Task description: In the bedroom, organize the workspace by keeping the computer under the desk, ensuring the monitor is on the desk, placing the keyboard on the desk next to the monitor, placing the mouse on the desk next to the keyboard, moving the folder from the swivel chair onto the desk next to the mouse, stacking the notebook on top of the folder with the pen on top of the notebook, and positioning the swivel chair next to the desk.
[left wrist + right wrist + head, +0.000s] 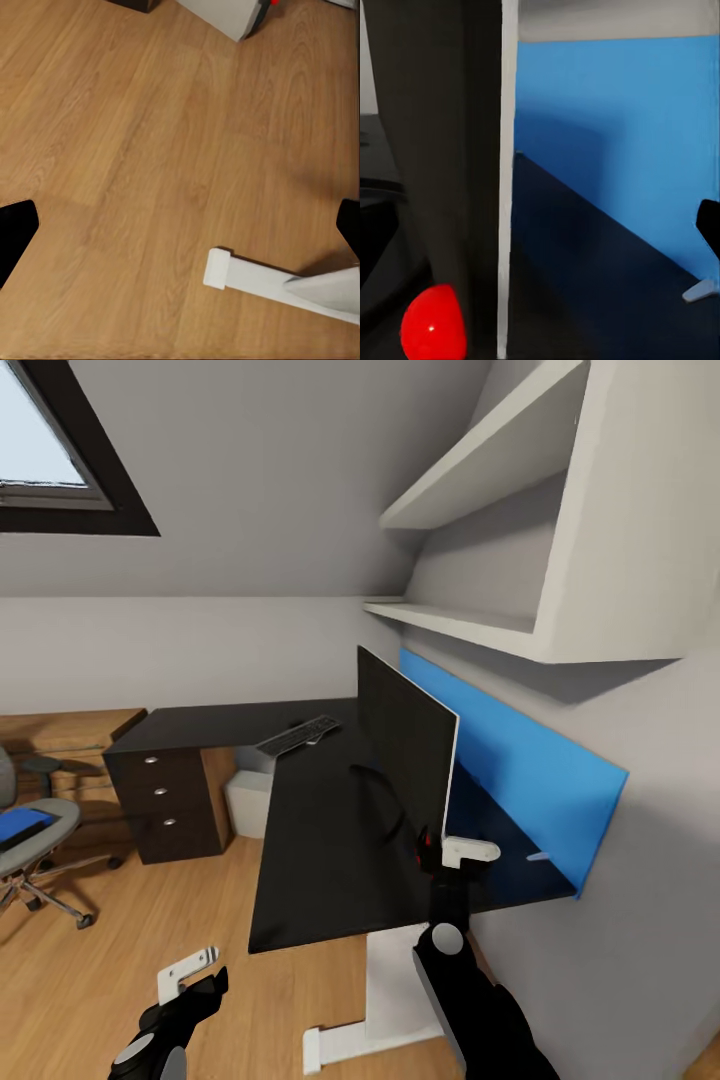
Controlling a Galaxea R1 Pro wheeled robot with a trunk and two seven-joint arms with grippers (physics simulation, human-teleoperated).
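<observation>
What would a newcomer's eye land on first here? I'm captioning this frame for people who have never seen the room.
Probably the bright blue wall panel behind the black desk, with the wide black monitor standing edge-on in front of it. The right gripper is up at the monitor's near edge. Further off, a keyboard lies at the desk's corner, and a grey swivel chair with a blue folder on its seat sits at the far left.

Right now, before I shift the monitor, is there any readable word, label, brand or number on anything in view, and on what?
None readable.
The monitor shows a blank black screen and a plain pale edge.
The keyboard has keys too small to read.
The folder on the swivel chair has a plain blue cover.
</observation>
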